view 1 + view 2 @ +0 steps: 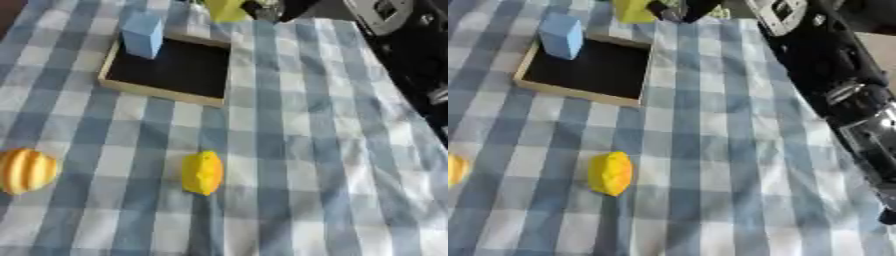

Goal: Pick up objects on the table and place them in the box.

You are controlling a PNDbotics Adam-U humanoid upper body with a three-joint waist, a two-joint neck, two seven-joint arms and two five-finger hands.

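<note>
the right robot hand [677,8] is reaching in over the far edge of the tabletop [297,150], dark fingers curling round a yellow block [226,9] right up at the top. the box [171,67], a shallow wooden tray with a black floor, is sitting just below it, with a light blue block [143,35] standing upright in its far left corner. a yellow lemon-ish thing [202,172] and a striped orange one [26,171] are lying nearer, well apart from the box. left robot hand isn't showing.
</note>
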